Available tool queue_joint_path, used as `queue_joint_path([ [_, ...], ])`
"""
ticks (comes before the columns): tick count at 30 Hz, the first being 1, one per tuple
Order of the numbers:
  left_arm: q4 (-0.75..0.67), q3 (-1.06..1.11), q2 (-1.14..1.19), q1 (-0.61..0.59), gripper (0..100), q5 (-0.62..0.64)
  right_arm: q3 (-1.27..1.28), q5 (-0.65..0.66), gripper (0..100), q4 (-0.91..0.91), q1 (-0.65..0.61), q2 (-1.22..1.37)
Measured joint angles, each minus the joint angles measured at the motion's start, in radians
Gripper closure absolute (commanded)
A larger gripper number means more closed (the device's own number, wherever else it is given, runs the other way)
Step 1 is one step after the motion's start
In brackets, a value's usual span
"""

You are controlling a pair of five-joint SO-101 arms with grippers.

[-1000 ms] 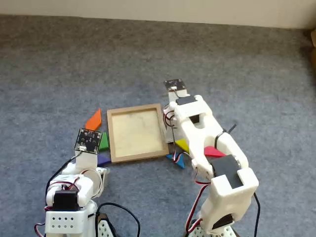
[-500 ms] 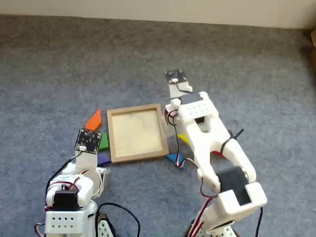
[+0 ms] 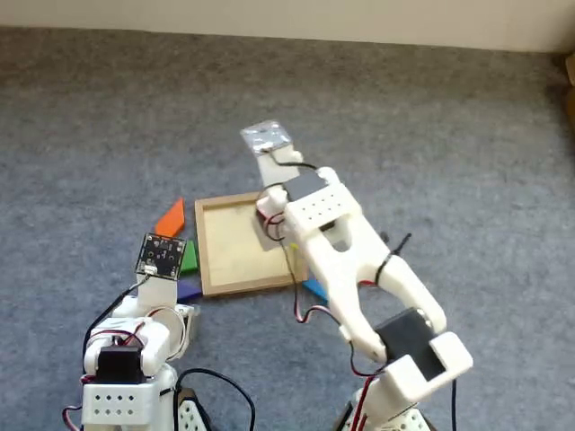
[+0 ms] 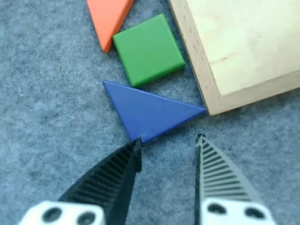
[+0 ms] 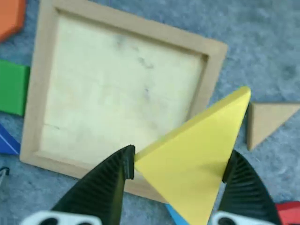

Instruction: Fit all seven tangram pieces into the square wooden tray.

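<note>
Grey carpet [image 3: 449, 135] bears wooden tray [image 3: 201, 251]; right end effector [image 5: 180, 161] grips yellow triangle [image 5: 199, 145].

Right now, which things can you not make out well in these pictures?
Red piece: right wrist view, cut by the edge; shape unclear.
Light blue piece: same view, mostly under the yellow triangle.
Tray: high view, right arm covers its right side.

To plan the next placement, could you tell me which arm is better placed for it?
Likely right: the right gripper holds the yellow triangle over the tray; the left gripper is open beside the blue triangle.
</note>
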Motion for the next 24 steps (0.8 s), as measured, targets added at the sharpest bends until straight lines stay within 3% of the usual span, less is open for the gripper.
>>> queue_joint_path([
  [10, 0.000, 0.000, 0.000, 0.000, 81, 0.000, -0.058, -0.084, 77.4, -0.155, -0.060, 0.158],
  [24, 0.000, 0.000, 0.000, 0.000, 81, 0.000, -0.058, -0.163, 75.9, -0.167, -0.060, 0.166],
])
